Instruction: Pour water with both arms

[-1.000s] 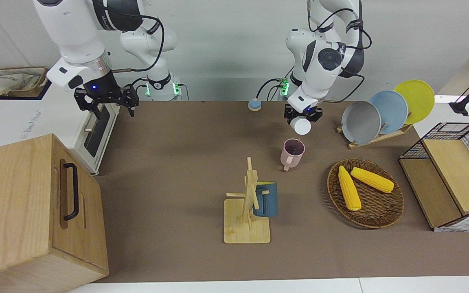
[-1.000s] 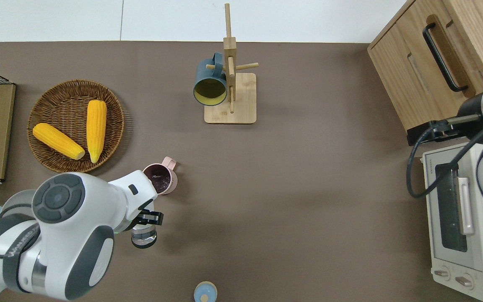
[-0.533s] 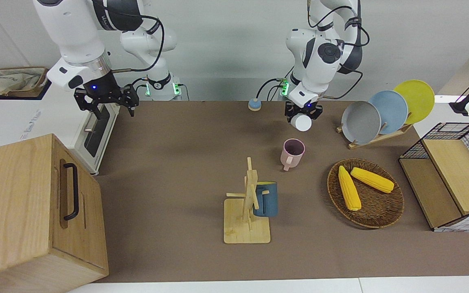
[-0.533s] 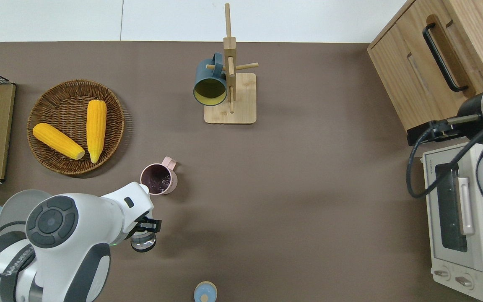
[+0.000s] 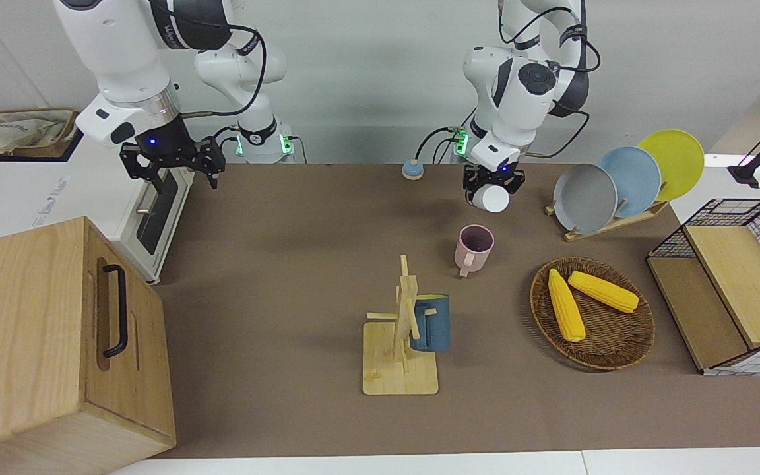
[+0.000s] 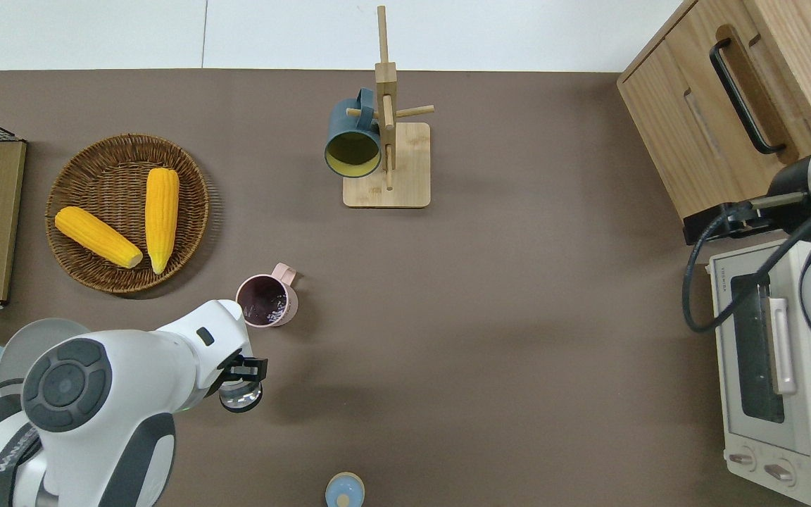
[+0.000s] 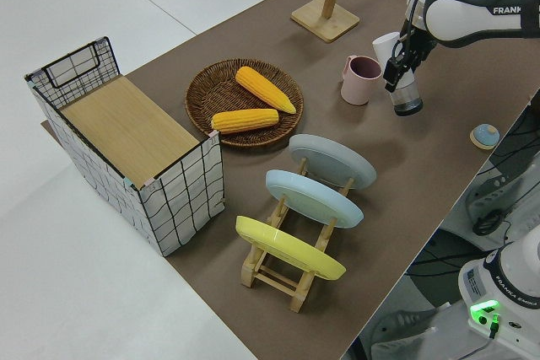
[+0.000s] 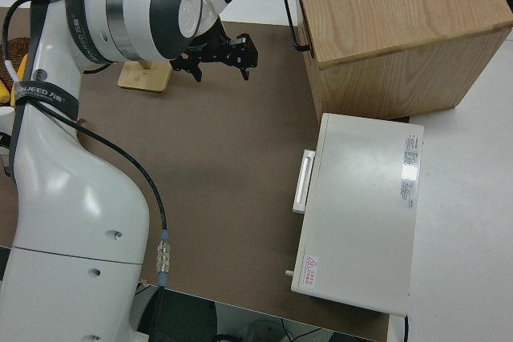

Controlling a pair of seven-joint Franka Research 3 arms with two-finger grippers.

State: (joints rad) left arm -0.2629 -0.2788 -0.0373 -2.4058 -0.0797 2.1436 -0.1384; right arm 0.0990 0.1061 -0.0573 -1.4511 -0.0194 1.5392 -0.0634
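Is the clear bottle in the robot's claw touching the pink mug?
Apart. In the overhead view, bare brown table shows between the clear bottle held by the left gripper and the pink mug.

corn cobs (image 6: 124,222) in basket (image 6: 191,184)

Brown table (image 6: 518,317) bearing pink mug (image 6: 268,301), with corn basket (image 6: 89,271), mug tree (image 6: 386,196), plate rack (image 5: 607,227), toaster oven (image 6: 778,366), wooden cabinet (image 6: 687,127) around it
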